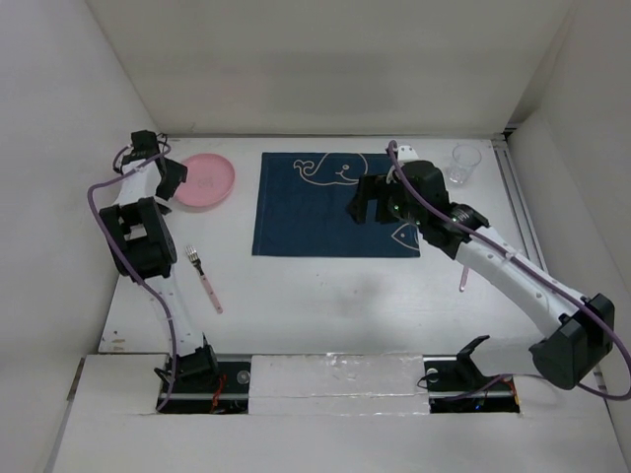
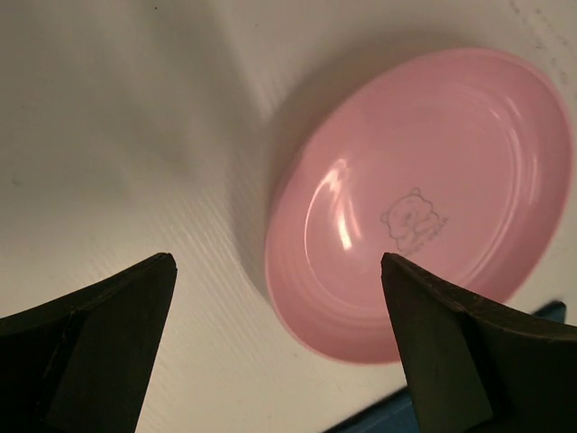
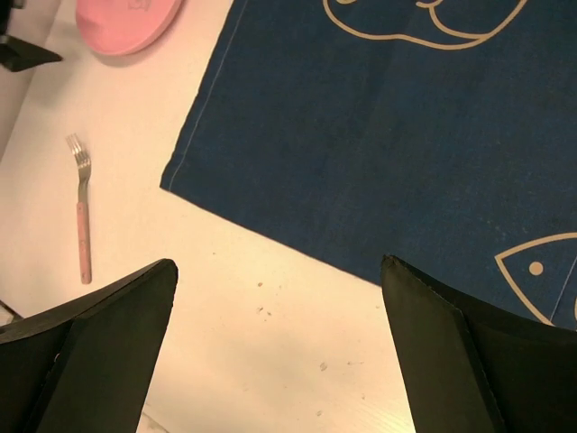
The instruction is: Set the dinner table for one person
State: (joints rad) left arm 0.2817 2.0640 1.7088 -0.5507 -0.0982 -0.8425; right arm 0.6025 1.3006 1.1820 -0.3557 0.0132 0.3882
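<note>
The dinner table [image 1: 325, 296] is a white tabletop with white walls. A dark-blue placemat [image 1: 325, 212] with whale and fish outlines lies at its middle back. A pink plate [image 1: 205, 181] sits left of the mat. A fork with a pink handle [image 1: 204, 279] lies in front of the plate. A clear cup [image 1: 463, 165] stands right of the mat. My left gripper [image 1: 174, 179] is open and empty at the plate's left rim; the plate [image 2: 424, 207] shows between its fingers [image 2: 117, 316]. My right gripper [image 1: 368, 207] is open and empty above the mat [image 3: 388, 135].
A thin pink utensil handle [image 1: 463, 279] lies right of the mat's front corner, partly hidden under my right arm. The right wrist view also shows the plate [image 3: 126, 23] and the fork [image 3: 83, 216]. Walls close the table's left, back and right.
</note>
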